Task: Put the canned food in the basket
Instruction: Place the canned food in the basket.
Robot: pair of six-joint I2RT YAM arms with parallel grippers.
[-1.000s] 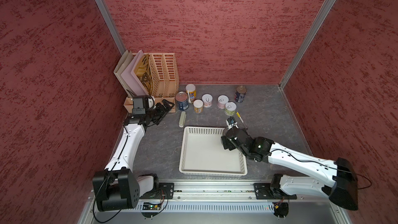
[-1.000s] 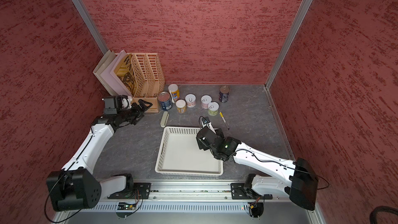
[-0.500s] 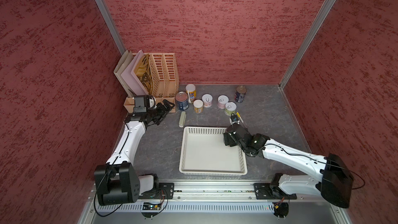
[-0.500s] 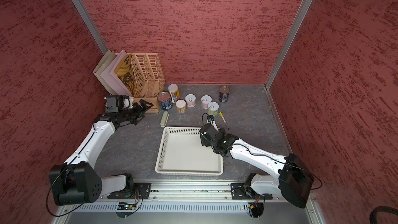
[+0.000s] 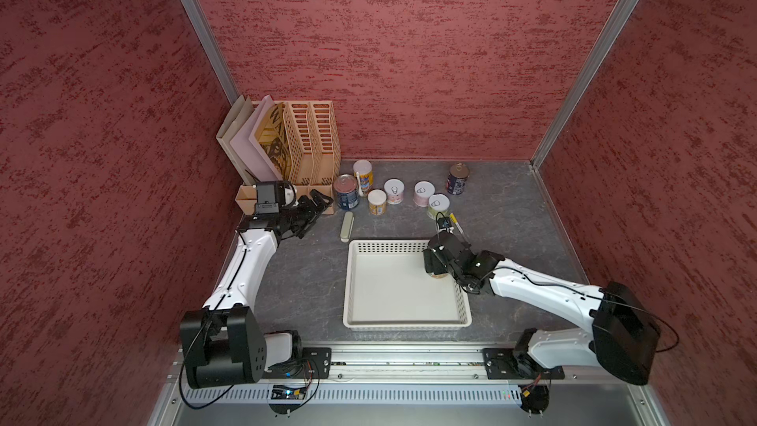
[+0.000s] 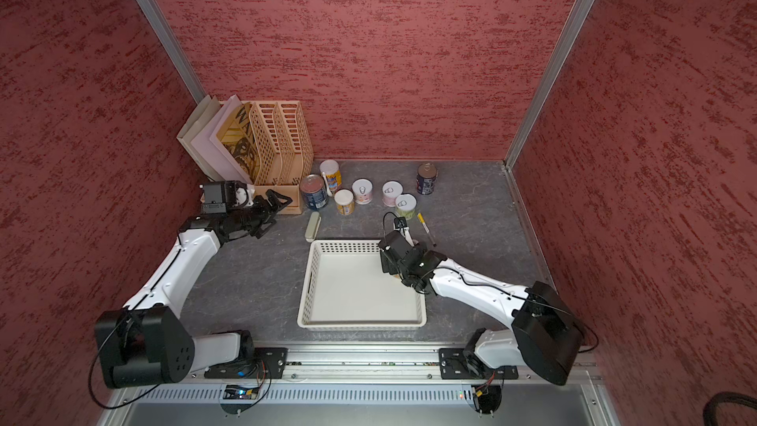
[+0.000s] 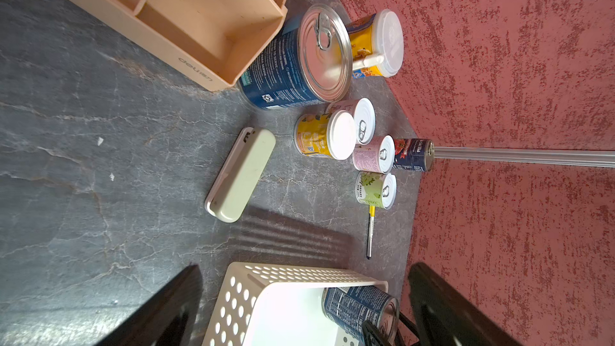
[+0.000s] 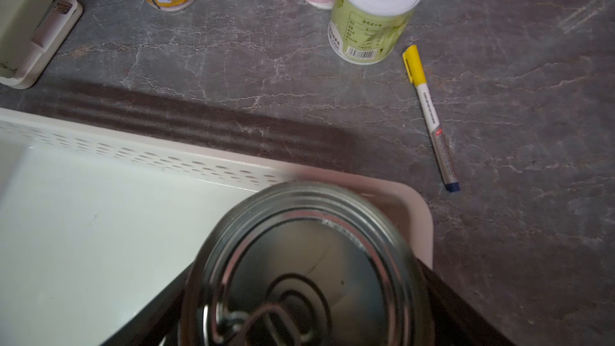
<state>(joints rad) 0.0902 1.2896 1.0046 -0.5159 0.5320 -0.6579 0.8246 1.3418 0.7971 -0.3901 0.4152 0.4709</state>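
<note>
Containing one blue-label can (image 7: 359, 307), white basket (image 5: 353, 280), right tool (image 5: 435, 266) clasping that can

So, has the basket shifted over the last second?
Yes, slightly. In both top views the basket has shifted, its front edge a little farther back and to the right; the right gripper holds the blue can inside it.

Both top views look steeply down from high above the aluminium front rail (image 5: 389, 356) toward the red textured back wall (image 5: 389, 55) — far enough off to hold the whole grey marbled tabletop (image 5: 307, 280). The left wrist camera looks low across it toward the shallow white perforated plastic basket (image 7: 293, 272). The right wrist camera sits close over the bare metal top of a blue-labelled can (image 8: 306, 261). Both wrist views share the green-labelled white-lidded can (image 7: 376, 191) and the yellow-capped pen (image 7: 370, 231).
</note>
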